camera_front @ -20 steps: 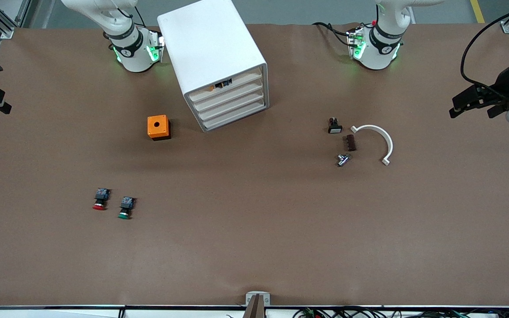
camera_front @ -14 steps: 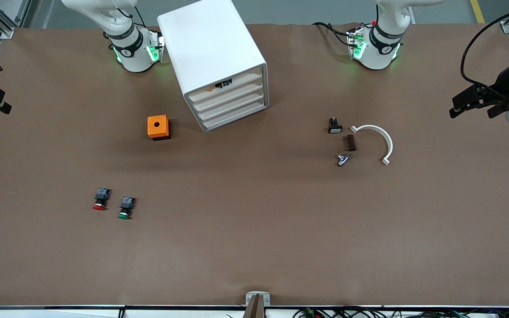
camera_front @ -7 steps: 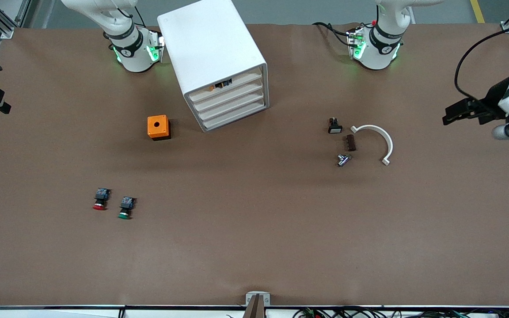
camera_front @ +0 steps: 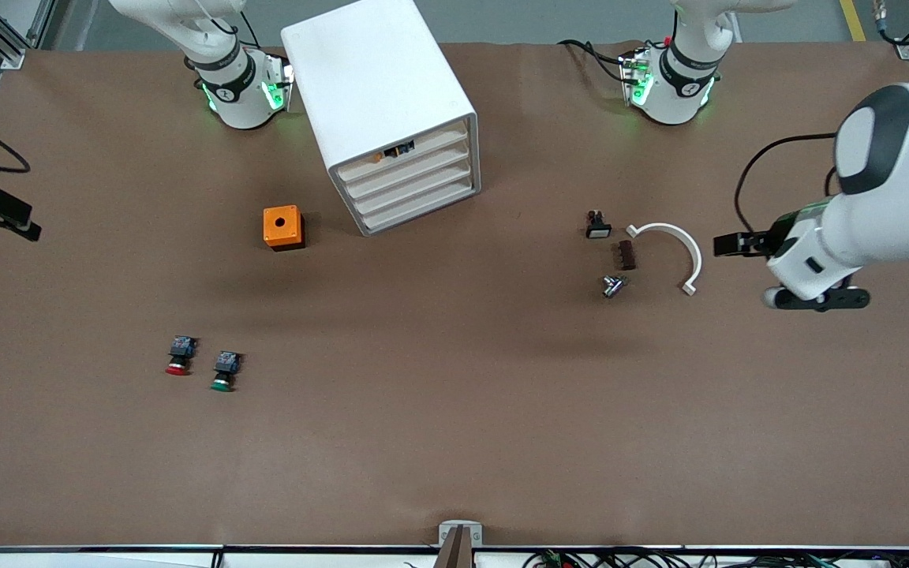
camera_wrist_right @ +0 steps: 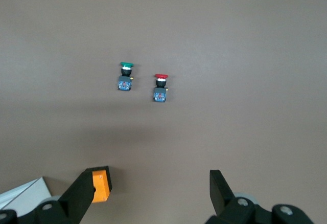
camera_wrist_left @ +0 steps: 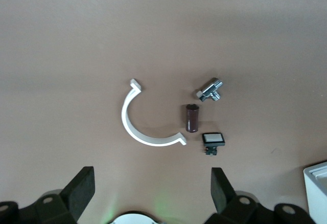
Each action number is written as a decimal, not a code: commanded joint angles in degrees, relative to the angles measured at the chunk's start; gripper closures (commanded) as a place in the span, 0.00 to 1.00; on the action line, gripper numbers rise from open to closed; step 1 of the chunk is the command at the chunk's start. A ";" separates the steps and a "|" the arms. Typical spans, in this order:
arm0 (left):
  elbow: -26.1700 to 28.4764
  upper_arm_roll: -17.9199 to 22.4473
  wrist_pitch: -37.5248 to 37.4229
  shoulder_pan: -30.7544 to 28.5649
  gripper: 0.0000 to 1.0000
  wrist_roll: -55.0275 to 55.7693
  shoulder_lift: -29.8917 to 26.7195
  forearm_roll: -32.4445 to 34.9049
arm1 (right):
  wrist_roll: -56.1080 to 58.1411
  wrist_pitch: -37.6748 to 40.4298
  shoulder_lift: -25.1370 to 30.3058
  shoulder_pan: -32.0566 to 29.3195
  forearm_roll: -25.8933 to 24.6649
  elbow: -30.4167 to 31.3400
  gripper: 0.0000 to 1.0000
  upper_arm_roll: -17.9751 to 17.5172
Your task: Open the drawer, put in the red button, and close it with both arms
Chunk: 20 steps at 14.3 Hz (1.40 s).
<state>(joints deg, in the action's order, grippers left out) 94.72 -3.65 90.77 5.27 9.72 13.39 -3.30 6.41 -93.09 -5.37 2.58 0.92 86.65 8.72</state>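
The white cabinet [camera_front: 379, 87] stands near the right arm's base with all four drawers shut. The second drawer from the top [camera_front: 413, 173] is closed. The red button [camera_front: 178, 356] lies on the table beside a green-capped button [camera_front: 223, 372]; both show in the right wrist view, the red button [camera_wrist_right: 161, 87] and the green one [camera_wrist_right: 125, 76]. My right gripper [camera_front: 9, 221] is open and empty over the table edge at the right arm's end; it also shows in its wrist view [camera_wrist_right: 153, 183]. My left gripper [camera_front: 731, 244] is open and empty over the table beside a white arc piece; it also shows in its wrist view [camera_wrist_left: 152, 180].
An orange box [camera_front: 283, 227] with a hole sits beside the cabinet. A white arc piece [camera_front: 679, 248], a brown cylinder [camera_front: 626, 255], a metal fitting [camera_front: 612, 285] and a small black switch [camera_front: 597, 226] lie toward the left arm's end. Something dark and orange shows above the top drawer [camera_front: 395, 150].
The left arm has swung in over the table toward the white arc piece. The right gripper has shifted a little toward the front camera. Nothing on the table has moved.
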 commanded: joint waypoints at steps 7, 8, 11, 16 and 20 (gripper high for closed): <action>-5.76 -0.74 -2.71 8.27 0.00 53.40 11.20 -22.32 | 0.10 -4.90 -14.13 -0.03 0.14 -0.69 0.00 -0.20; -7.34 -1.62 -2.79 8.27 0.00 60.61 13.83 -25.93 | 0.19 -6.83 -16.15 -0.29 0.23 -0.51 0.00 -0.29; -12.36 -5.65 -2.79 8.09 0.00 81.53 21.04 -30.26 | 0.27 -14.20 -21.16 -0.47 0.31 1.24 0.00 -0.37; -13.16 -11.46 -2.71 7.74 0.00 106.26 29.66 -41.23 | 3.60 -24.24 -28.98 -1.26 7.34 4.67 0.00 -0.29; -13.16 -14.19 -2.71 9.32 0.00 114.29 34.94 -45.29 | 6.95 -24.86 -32.68 -2.93 11.73 4.67 0.00 -0.29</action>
<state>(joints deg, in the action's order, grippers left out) 83.67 -16.65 89.42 13.84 120.13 45.66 -46.77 11.11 -117.94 -37.22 0.96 10.31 91.67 8.88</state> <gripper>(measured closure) 0.000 0.000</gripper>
